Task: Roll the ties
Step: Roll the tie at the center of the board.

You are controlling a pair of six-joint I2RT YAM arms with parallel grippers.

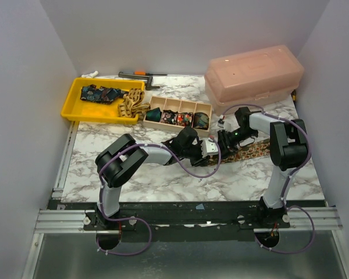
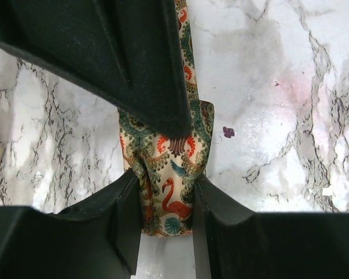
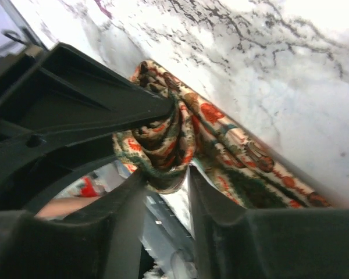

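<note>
Now the flamingo tie [image 1: 250, 153] lies on the marble table [image 1: 163, 180], just in front of the wooden box [image 1: 175, 125] and between the two arms. Its long part runs flat toward the right and passes under the right arm. Its left end is gathered into a loose, thick bundle. The cloth is cream and olive, with red flamingos and green leaves.

The left fingers [image 2: 131, 195] are clenched on this bundle. In the left wrist view the cloth becomes narrower where it passes between them, and it wrinkles there. A dark finger of the other arm comes in from above, and its tip rests on the fold.

The right fingers [image 3: 199, 186] stand one on each side of the same bundle, and the cloth reaches both tips. I cannot tell if they press it or only touch it. In the top view both pairs of fingers meet at one place, near the middle of the table.

The wooden box has four compartments in a row. A teal roll [image 1: 153, 114] is in the leftmost one, multicoloured rolls [image 1: 177, 118] are in the middle ones, and a dark green roll [image 1: 201, 120] is in the rightmost one. To the left, the yellow tray [image 1: 75, 111] holds a dark blue tie [image 1: 99, 93] and a tan tie [image 1: 132, 103], which hangs over the tray's right rim. A pink box [image 1: 253, 75] with its lid on stands at the far right.
</note>
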